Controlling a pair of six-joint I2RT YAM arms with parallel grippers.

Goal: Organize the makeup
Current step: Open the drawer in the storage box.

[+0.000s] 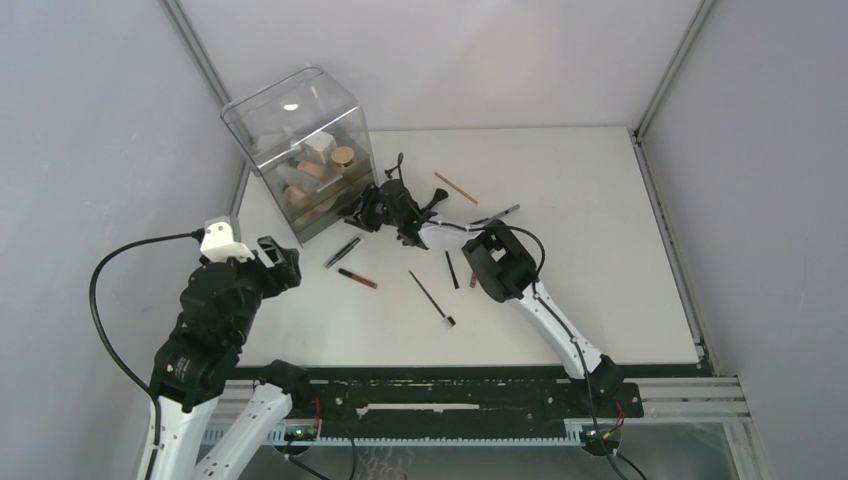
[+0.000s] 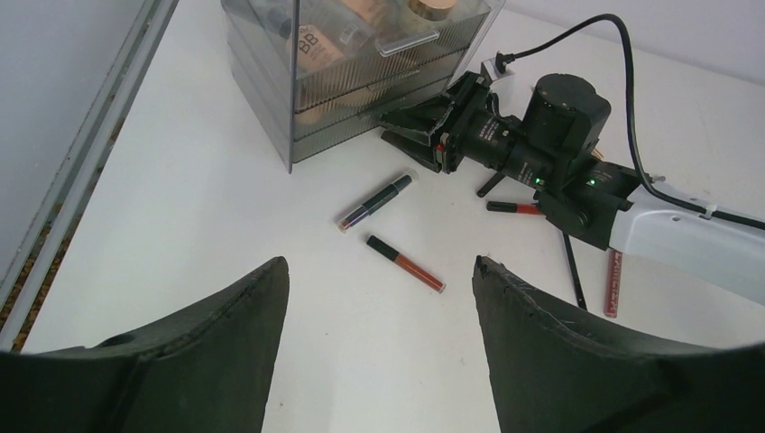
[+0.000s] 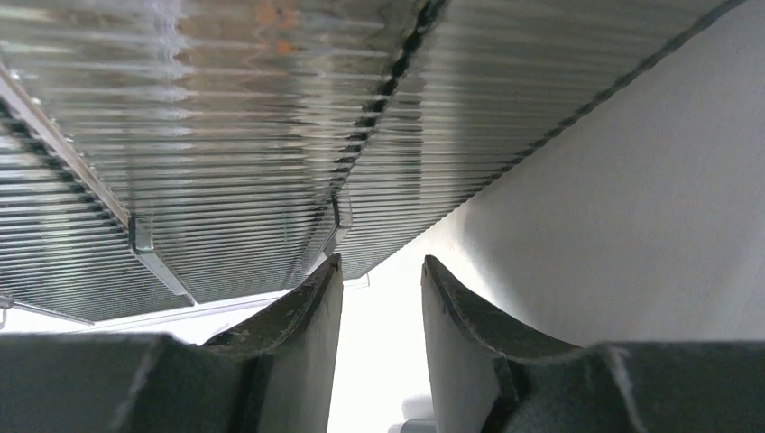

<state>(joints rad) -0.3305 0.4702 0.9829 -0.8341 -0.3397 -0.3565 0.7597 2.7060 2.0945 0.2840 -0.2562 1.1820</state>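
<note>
Loose makeup lies on the white table: a red lip tube (image 1: 357,278) (image 2: 405,262), a dark tube (image 1: 342,252) (image 2: 375,201), a thin black brush (image 1: 432,298) (image 2: 571,271), a tan stick (image 1: 455,187) and a grey pencil (image 1: 497,214). Another red tube (image 2: 514,207) and a pink one (image 2: 612,282) lie by the right arm. More makeup sits inside the clear drawer box (image 1: 300,150) (image 2: 361,72). My right gripper (image 1: 354,215) (image 3: 381,263) (image 2: 397,122) is against the box's ribbed bottom drawer front (image 3: 271,135), open by a narrow gap with nothing in it. My left gripper (image 1: 285,262) (image 2: 379,263) hangs wide open, short of the red lip tube.
The drawer box stands at the table's far left corner beside the grey wall and its metal rail (image 2: 81,180). The right arm (image 1: 500,260) stretches across the middle of the table over some tubes. A black cable (image 2: 622,81) loops behind its wrist.
</note>
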